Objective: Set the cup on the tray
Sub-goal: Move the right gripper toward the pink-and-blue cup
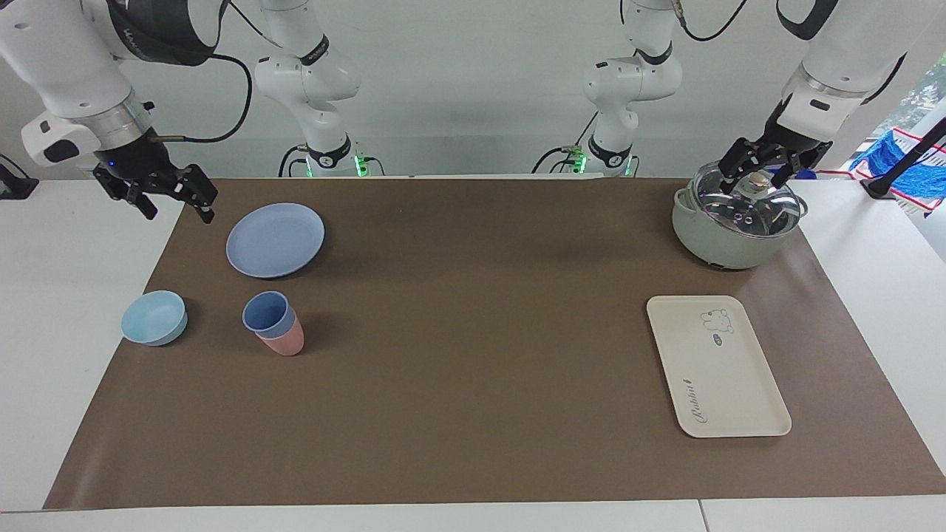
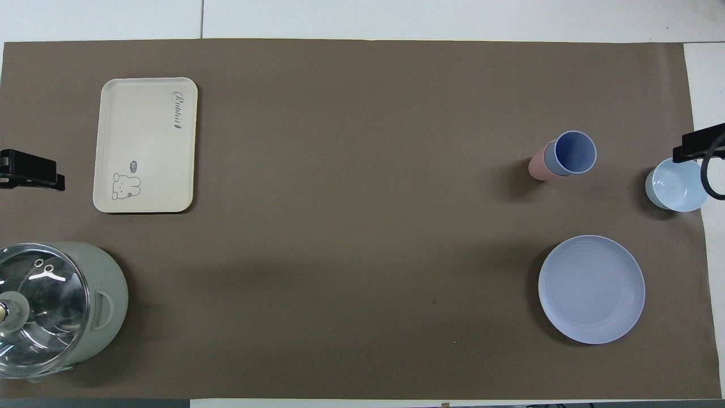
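The cup [image 1: 266,312], periwinkle blue, sits nested in a pink cup [image 1: 284,341] on the brown mat [image 1: 473,369] toward the right arm's end of the desk; the pair stands upright, so the blue one can prob. be lifted straight out of the pink one. Rel. to the cup: the light-blue bowl [image 1: 154,317] is beside it toward the mat edge, the blue plate [image 1: 275,239] is nearer the robots, and the tray [image 1: 717,365] lies well apart at the left arm's end, bare, w/ room for it. Right end effector [image 1: 171,193] hangs high by the mat edge near the bowl, fingers spread wide, holding nothing; likely the one to fetch. Left end effector [image 1: 761,171] hangs high near the pot [image 1: 728,240], fingers apart, nothing gripped; waiting. Writing: the tray has cursive lettering along one edge plus a small bear drawing; the tiny mark beside it is unreadable.
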Controlling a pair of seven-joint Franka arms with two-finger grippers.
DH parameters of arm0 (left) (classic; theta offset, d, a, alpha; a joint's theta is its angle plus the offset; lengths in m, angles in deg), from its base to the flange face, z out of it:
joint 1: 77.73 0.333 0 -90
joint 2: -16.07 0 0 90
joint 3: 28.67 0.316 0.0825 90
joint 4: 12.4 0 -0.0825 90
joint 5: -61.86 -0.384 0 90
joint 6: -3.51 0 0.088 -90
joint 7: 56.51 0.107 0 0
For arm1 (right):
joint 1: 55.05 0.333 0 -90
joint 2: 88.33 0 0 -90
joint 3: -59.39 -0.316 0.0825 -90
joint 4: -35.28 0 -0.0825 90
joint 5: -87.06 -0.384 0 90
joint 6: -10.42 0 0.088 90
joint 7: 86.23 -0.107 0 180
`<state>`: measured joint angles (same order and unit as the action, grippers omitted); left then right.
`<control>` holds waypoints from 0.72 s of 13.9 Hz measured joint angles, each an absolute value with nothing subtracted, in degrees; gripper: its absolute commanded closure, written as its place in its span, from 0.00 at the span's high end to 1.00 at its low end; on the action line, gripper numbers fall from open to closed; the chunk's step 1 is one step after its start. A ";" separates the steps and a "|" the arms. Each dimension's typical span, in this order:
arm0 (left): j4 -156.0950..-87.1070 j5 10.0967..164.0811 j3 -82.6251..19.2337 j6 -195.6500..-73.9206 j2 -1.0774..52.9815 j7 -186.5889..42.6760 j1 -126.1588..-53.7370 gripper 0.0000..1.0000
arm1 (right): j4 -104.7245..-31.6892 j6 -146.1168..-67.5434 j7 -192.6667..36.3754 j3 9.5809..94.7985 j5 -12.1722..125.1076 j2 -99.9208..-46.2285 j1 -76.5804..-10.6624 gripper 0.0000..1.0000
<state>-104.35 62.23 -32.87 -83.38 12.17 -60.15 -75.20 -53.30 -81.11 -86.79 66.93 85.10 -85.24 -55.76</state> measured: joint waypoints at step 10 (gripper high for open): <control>-104.35 62.23 -32.87 -83.38 12.17 -60.16 -75.20 1.00 | -26.73 -75.66 -98.77 66.82 72.98 -55.66 -62.56 1.00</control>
<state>-104.35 62.23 -32.87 -83.38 12.17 -60.16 -75.20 -26.73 -75.66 -98.77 66.82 72.98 -55.66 -62.56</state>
